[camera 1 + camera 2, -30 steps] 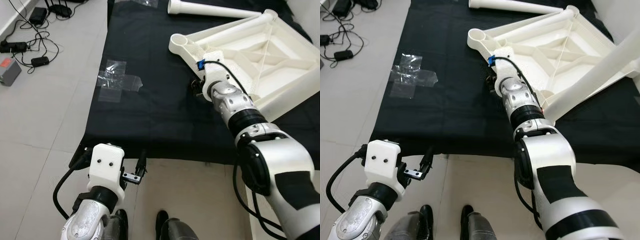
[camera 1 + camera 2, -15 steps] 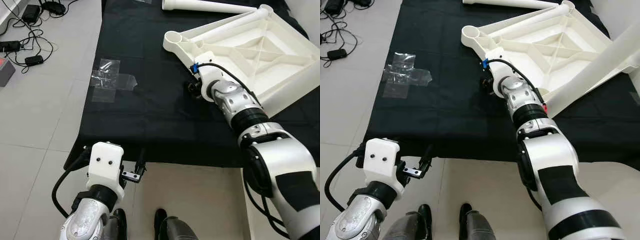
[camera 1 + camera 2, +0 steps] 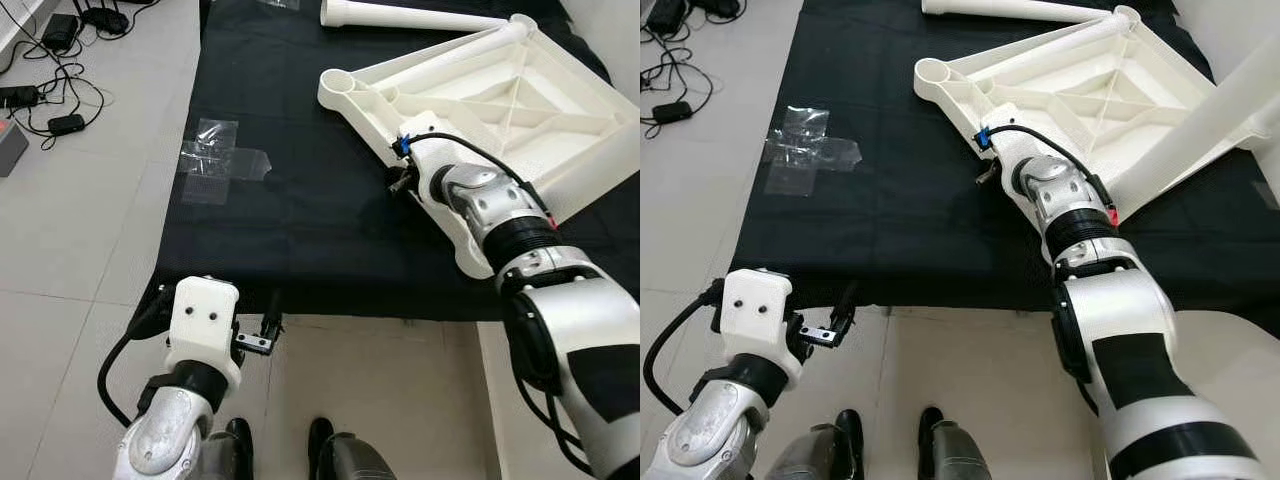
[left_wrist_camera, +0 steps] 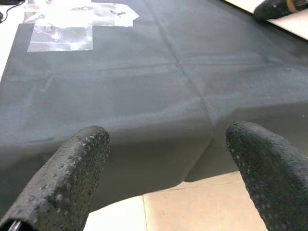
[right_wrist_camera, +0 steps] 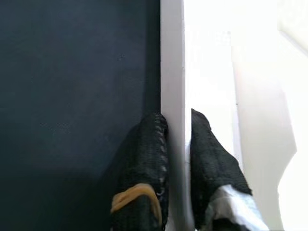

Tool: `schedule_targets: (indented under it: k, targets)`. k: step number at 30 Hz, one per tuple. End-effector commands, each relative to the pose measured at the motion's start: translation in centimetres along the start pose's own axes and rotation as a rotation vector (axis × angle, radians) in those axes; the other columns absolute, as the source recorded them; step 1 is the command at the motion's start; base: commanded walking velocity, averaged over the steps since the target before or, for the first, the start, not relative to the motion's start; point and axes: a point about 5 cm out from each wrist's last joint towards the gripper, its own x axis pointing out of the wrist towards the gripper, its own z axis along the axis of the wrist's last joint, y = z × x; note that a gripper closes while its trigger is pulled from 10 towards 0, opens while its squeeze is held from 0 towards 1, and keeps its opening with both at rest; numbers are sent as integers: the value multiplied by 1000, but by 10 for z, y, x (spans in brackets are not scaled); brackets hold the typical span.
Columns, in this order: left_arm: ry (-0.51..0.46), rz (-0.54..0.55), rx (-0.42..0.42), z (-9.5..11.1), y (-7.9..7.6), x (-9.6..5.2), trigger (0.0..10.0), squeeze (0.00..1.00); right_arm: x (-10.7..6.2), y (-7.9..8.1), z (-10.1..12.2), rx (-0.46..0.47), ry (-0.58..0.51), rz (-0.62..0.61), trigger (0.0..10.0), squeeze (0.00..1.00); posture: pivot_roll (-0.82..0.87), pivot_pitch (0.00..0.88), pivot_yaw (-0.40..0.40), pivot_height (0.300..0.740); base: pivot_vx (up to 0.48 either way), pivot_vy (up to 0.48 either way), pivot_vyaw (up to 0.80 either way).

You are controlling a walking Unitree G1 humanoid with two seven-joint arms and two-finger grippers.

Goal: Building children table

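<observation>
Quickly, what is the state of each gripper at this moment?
Left gripper: open, holding nothing, above the near edge of the black cloth.
Right gripper: shut on the rim of the white tabletop.

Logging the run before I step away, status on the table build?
Right gripper shut on the rim of the upturned white tabletop. Left gripper open, idle at the black mat edge. Loose leg beyond the tabletop; nothing blocking.

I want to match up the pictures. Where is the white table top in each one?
Left eye: white table top, upper right on the black cloth.
Right eye: upper right.
Left wrist: not in it.
Right wrist: its rim, pinched by the right end effector.
Shared landmark: the black cloth.
</observation>
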Motion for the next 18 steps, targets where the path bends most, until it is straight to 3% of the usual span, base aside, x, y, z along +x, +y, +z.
schedule_targets:
  k: [1, 8, 13, 14, 18]
  targets:
    - [18, -1, 2, -5, 1, 0, 10000, 0, 2, 9, -48, 23, 176, 67, 0, 0, 51, 350, -179, 740, 0, 0, 0]
    - [5, 1, 19, -5, 5, 5, 10000, 0, -8, -2, -53, 61, 178, 150, 0, 0, 52, 318, -171, 740, 0, 0, 0]
    - [1, 1, 24, -5, 6, 6, 10000, 0, -12, -11, -59, 46, 192, 90, 0, 0, 57, 307, -169, 740, 0, 0, 0]
    - [-2, -1, 28, -5, 6, 7, 10000, 0, -15, -18, -59, 76, 178, 46, 0, 0, 58, 294, -167, 740, 0, 0, 0]
    - [-7, -2, 33, -6, 6, 8, 10000, 0, -17, -21, -58, 137, 155, 64, 0, 0, 61, 283, -167, 740, 0, 0, 0]
